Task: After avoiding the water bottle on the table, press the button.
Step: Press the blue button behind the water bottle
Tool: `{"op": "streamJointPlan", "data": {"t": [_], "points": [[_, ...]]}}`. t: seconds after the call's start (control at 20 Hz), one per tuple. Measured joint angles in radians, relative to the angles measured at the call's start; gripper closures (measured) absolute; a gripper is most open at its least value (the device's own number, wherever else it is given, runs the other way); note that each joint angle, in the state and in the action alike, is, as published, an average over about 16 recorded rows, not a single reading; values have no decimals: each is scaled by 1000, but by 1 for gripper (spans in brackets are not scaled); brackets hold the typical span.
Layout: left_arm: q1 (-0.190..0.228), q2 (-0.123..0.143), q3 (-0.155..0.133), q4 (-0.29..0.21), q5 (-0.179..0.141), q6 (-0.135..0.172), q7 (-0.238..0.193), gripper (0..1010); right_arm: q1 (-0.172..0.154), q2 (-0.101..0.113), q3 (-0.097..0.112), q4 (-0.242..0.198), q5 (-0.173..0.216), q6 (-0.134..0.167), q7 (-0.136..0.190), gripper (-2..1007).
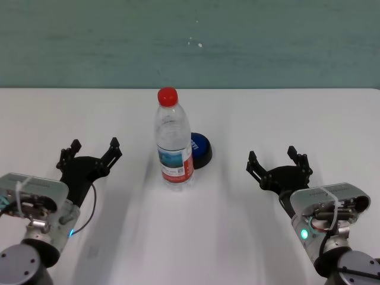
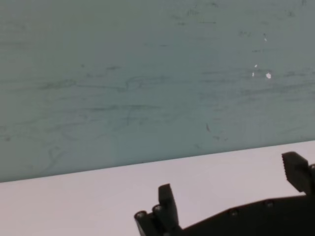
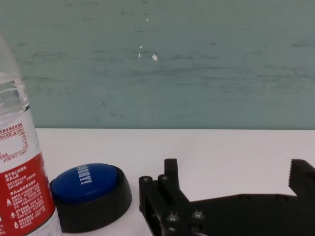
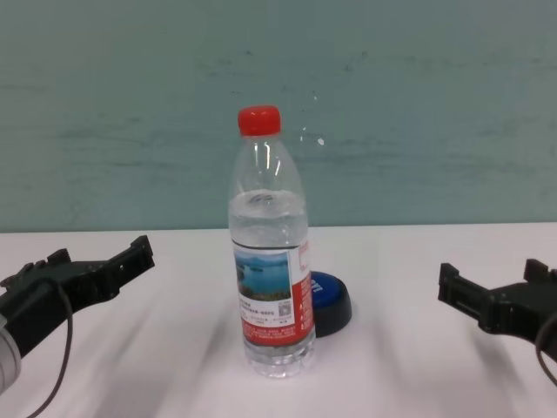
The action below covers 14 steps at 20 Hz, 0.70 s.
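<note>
The water bottle, clear with a red cap and a red, white and blue label, stands upright in the middle of the white table. The blue-topped button on its black base sits just behind the bottle, on its right and partly hidden by it. My left gripper hovers above the table, left of the bottle, open and empty. My right gripper is open and empty, right of the button. In the right wrist view the button lies ahead beside the bottle, off to one side of the right gripper.
A teal wall rises behind the table's far edge. Bare tabletop lies between each gripper and the bottle. The left wrist view shows only wall, table and the left gripper.
</note>
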Motion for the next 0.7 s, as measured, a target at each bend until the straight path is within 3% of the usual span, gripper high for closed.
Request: {"op": "streamJointPlan", "data": {"t": [0.7], "points": [[0,0,0,0,0,0,0,0,0,0,0,0,0,0,0,1]]}}
